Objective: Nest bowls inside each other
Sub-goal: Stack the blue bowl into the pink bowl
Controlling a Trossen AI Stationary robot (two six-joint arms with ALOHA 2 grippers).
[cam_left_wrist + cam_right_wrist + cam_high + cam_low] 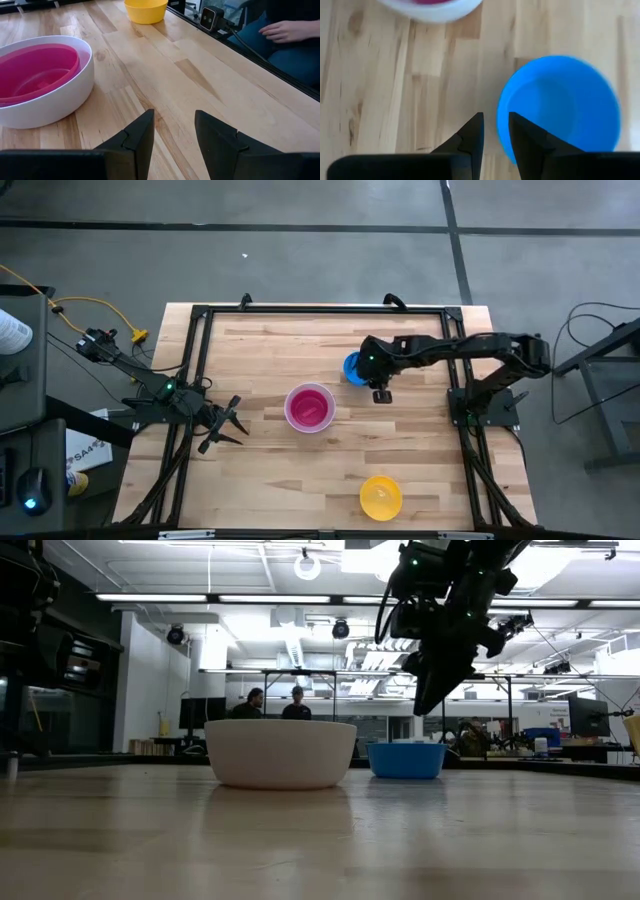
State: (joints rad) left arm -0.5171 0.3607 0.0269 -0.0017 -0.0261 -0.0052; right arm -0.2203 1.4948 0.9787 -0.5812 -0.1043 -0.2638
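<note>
Right now the white bowl (309, 408) sits near the middle of the wooden surface (260, 480), with the red-pink bowl (308, 409) nested inside it; from the left wrist view the pink rim lies just below the white rim, and whether a purple one lies in there too I cannot tell; the blue bowl (353, 367) stands by itself a little way off toward the far right, upright and empty, apart from the white one; the yellow bowl (380, 496) rests alone near the front edge, well apart from the others.

The right end effector (382, 394) hangs just beside the blue bowl, above the bowl's near-right edge; its wrist view looks down on the blue rim, with one finger over bare wood and the other over the bowl's edge (555, 110); the fingers (472, 132) stand a narrow gap apart and hold nothing; in the low view it hangs clear above the blue bowl (406, 759), not touching it.

The left end effector (228, 424) waits at the left edge, pointing toward the white bowl; its fingers (142, 137) are parted with only bare wood between them, gripping nothing.

Beyond the front rail a person's hand (281, 31) rests on a blue sleeve or lap; two people (272, 705) sit far back in the room behind the bowls.
</note>
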